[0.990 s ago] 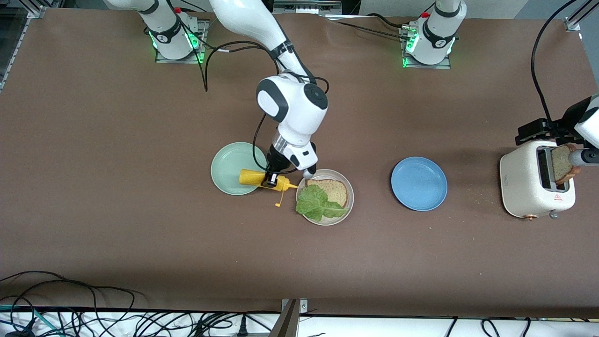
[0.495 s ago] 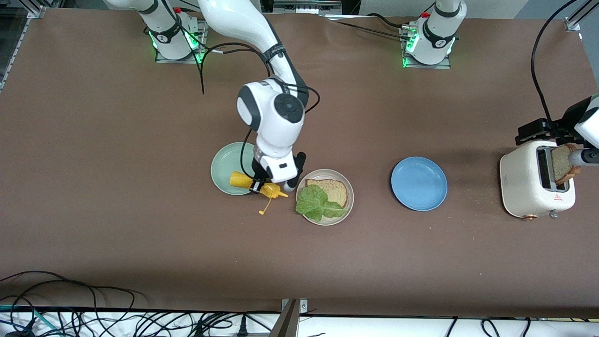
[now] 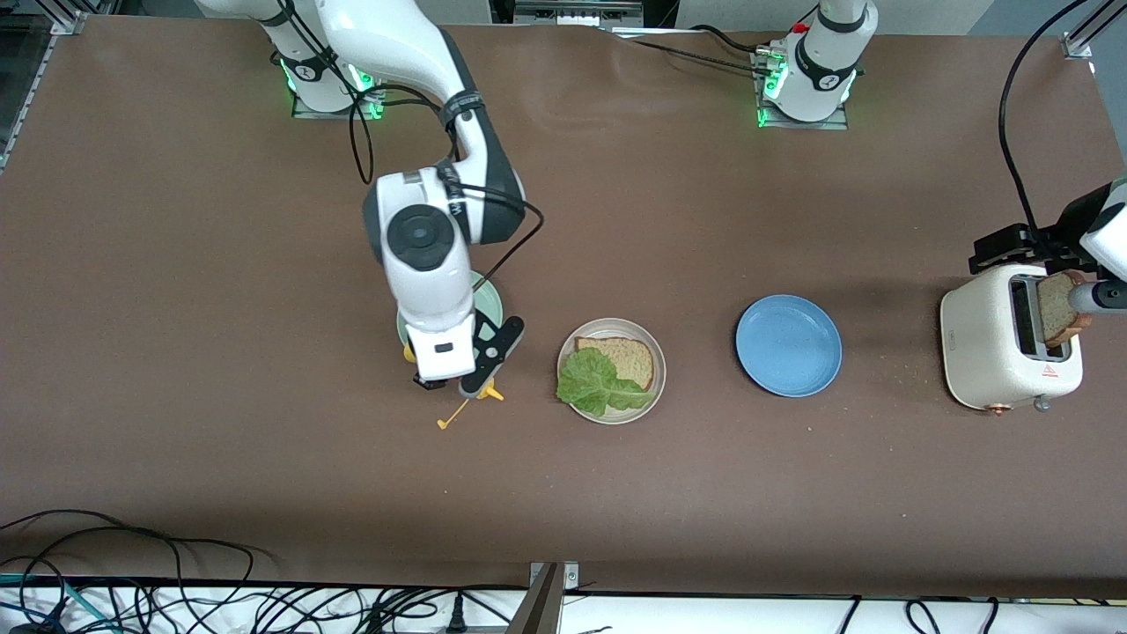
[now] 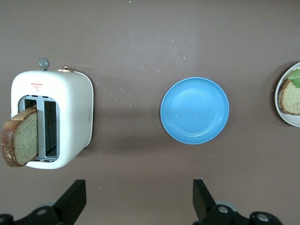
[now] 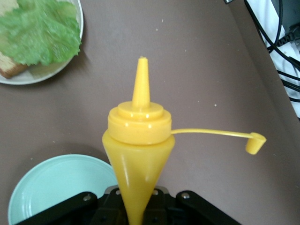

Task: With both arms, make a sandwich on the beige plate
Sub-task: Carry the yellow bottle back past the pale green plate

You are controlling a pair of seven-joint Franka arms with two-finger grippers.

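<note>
- Holding a yellow bottle (image 3: 487, 393), the right gripper (image 3: 458, 380) hangs in the front view over the edge of the mint plate (image 3: 489, 304) nearer the camera; its wrist hides most of the bottle, and only the nozzle, the tethered cap (image 3: 443, 424) and a bit of the base show.
- The beige plate (image 3: 656, 365) lies beside the mint plate, toward the left arm's end of the table. It carries one bread slice (image 3: 627, 356) with a lettuce leaf (image 3: 596, 381) over part of it; no top slice is on it yet.
- The blue plate (image 3: 788, 345) lies between the beige plate and the toaster (image 3: 995, 348). The left gripper (image 3: 1052, 255) waits above the toaster, where a second slice (image 3: 1055, 308) stands in a slot.
- Left wrist view: the jaws stand wide apart with nothing between them, over bare table near the toaster (image 4: 70, 112) and the raised slice (image 4: 21, 140).
- Right wrist view: the jaws are clamped on the bottle (image 5: 138, 150) low on its body, nozzle uncapped and the cap (image 5: 255, 143) dangling. The lettuce (image 5: 40, 30) and mint plate (image 5: 51, 187) show below.
- Step in hand, as judged: the sauce stage, with the bottle being handled away from the sandwich.
- Next move calls for setting the bottle down well apart from the beige plate, then the left gripper closing on the toaster slice and laying it squarely on the lettuce.
</note>
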